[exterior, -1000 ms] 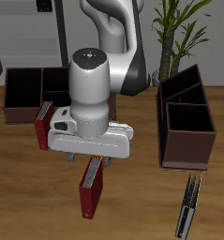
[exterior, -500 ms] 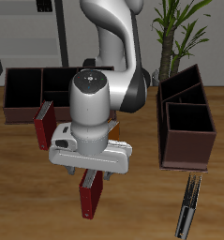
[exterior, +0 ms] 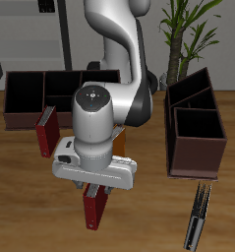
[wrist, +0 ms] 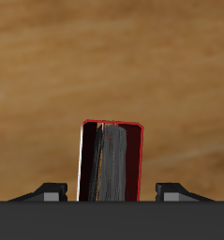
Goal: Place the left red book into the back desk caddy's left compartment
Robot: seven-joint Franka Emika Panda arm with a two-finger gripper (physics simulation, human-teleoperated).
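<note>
While the arm hangs low over the table, start far back: the back desk caddy [exterior: 35, 96] runs along the far edge, its left compartment [exterior: 23, 94] open and black inside. Just in front stands a second red book [exterior: 47, 133]. Nearer the front edge lies the centre red book [exterior: 94, 209], half hidden under the gripper [exterior: 93, 183]. From the wrist camera the book [wrist: 111, 161] sits squarely between the fingers [wrist: 50, 193], which stand wide apart, touching nothing. Over to the side sits a taller brown caddy [exterior: 195, 133].
</note>
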